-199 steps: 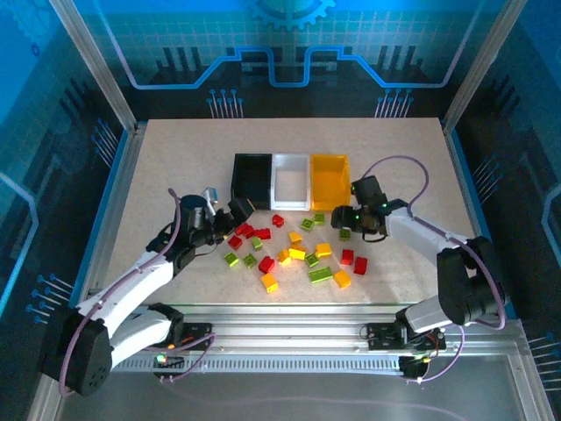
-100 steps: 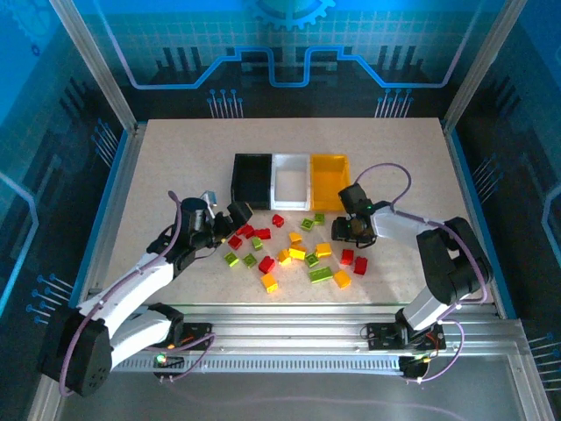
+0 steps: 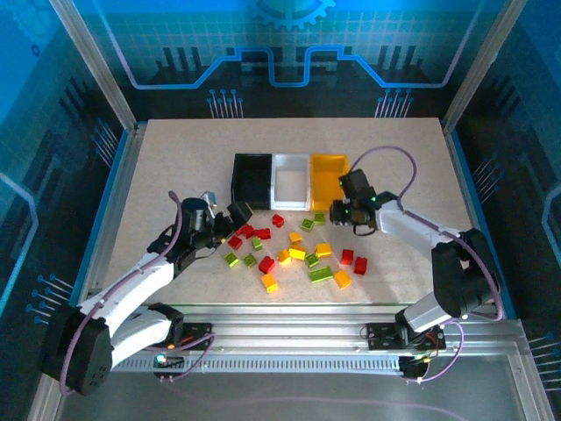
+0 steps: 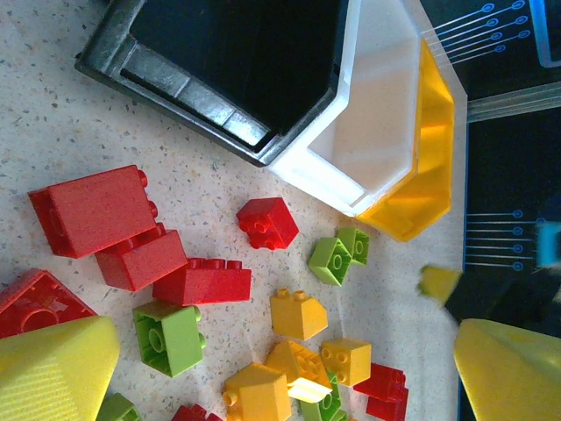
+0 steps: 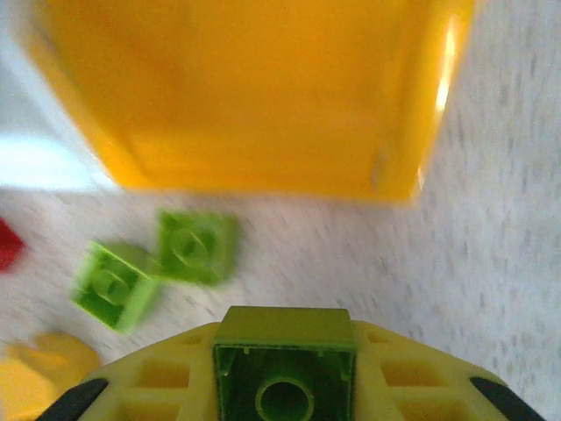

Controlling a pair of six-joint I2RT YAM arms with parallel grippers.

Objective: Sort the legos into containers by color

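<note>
The lime green brick (image 5: pixel 285 364) is pinched between the right gripper's (image 3: pixel 345 211) yellow fingers, hollow underside showing, just short of the yellow-orange bin (image 5: pixel 263 88). Half a second ago that gripper was low over the loose legos (image 3: pixel 298 254); it now sits nearer the bin. The right wrist view is blurred, smearing the bin's edges. The left gripper (image 3: pixel 237 213) hangs wide open by the red bricks (image 4: pixel 131 228), unmoved. The table (image 3: pixel 175 158) is speckled, the plastic glossy.

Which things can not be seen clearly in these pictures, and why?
- Right wrist view: yellow bin is motion-blurred; its contents unreadable.
- Top view: the right gripper covers the green brick it holds.
- Left wrist view: black bin is cut by the top edge, its floor too dark.
</note>
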